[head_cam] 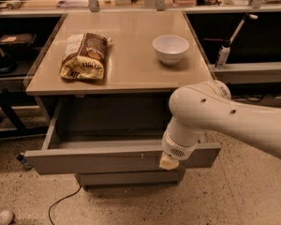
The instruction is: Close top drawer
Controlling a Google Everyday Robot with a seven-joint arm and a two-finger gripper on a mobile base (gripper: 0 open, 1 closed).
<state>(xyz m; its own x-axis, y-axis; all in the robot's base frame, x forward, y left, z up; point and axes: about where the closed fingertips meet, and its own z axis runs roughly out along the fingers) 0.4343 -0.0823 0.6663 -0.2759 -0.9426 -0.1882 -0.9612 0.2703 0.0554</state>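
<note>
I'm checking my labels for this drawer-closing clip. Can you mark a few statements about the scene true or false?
1. The top drawer stands pulled out. True.
2. The gripper is at the drawer's front panel, right of its middle. True.
3. The bowl sits inside the drawer. False: the bowl stands on the countertop.
4. The snack bag lies right of the bowl. False: the snack bag lies to its left.

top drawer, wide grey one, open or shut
Open: the wide grey top drawer is pulled out, its inside visible below the beige tabletop. The gripper is at its front panel.
</note>
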